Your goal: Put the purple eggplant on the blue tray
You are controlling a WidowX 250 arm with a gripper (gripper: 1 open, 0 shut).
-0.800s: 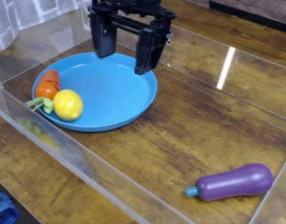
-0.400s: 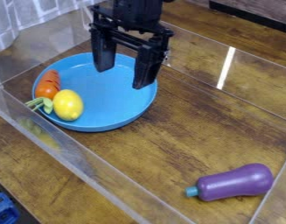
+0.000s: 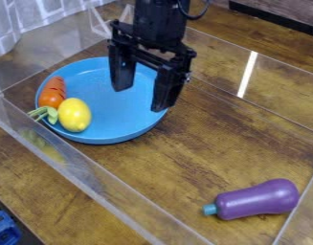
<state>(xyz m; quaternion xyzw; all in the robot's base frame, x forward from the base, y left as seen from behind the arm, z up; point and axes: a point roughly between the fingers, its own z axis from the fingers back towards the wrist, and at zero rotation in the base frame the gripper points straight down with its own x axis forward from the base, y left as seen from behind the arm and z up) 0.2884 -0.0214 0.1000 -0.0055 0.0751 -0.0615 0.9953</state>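
Tool (image 3: 144, 88) shifting off the tray, toward the eggplant.
I see its jaws apart and empty, now lower over the blue tray (image 3: 121, 120); purple eggplant (image 3: 257, 200) lies untouched on the bench (image 3: 235, 134).

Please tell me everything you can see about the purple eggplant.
The eggplant is a glossy purple toy that looks like plastic, long, with a thick rounded end toward the right and a small teal-green stem cap at its left tip. It lies on its side on the wooden table, near the lower right corner of the view, slightly tilted upward to the right. Only the table touches it. It is far from the tray, and the open pincer is nowhere near it.
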